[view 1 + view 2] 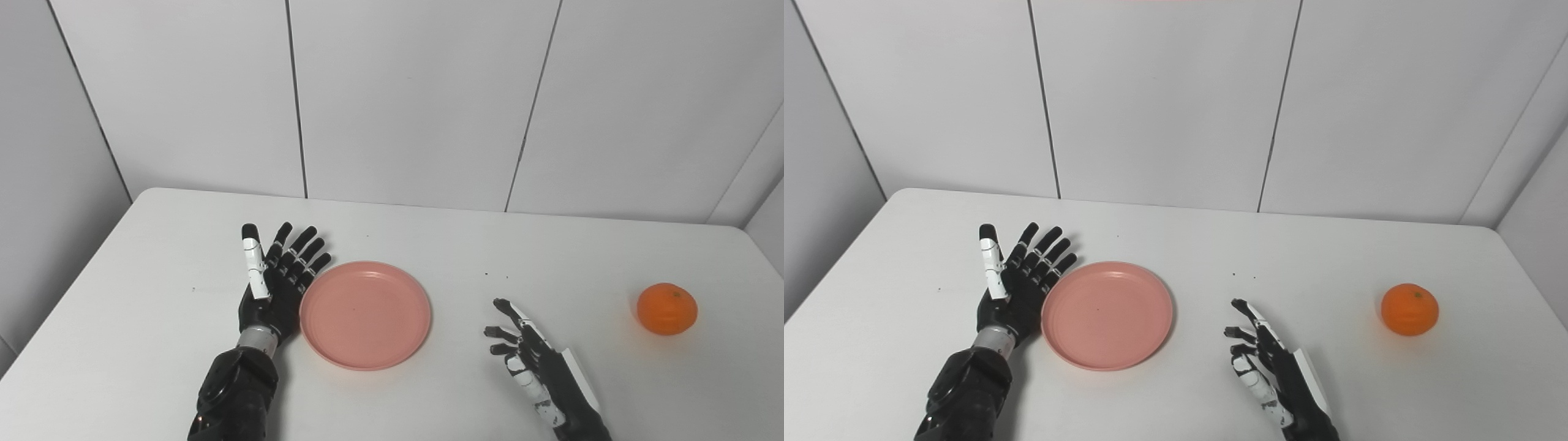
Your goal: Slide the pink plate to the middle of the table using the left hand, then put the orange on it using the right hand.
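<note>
A pink plate (365,313) lies flat on the white table (429,245), a little left of its middle, with nothing on it. My left hand (275,282) is open right against the plate's left rim, palm up, fingers spread and pointing away from me. An orange (667,308) sits by itself far to the right on the table. My right hand (530,361) is open near the front edge, between plate and orange, fingers loosely curled and holding nothing, well short of the orange.
Grey wall panels (404,98) stand close behind the table's far edge. The table's right edge (762,257) runs well clear of the orange. A few tiny dark specks (496,275) lie on the tabletop past the right hand.
</note>
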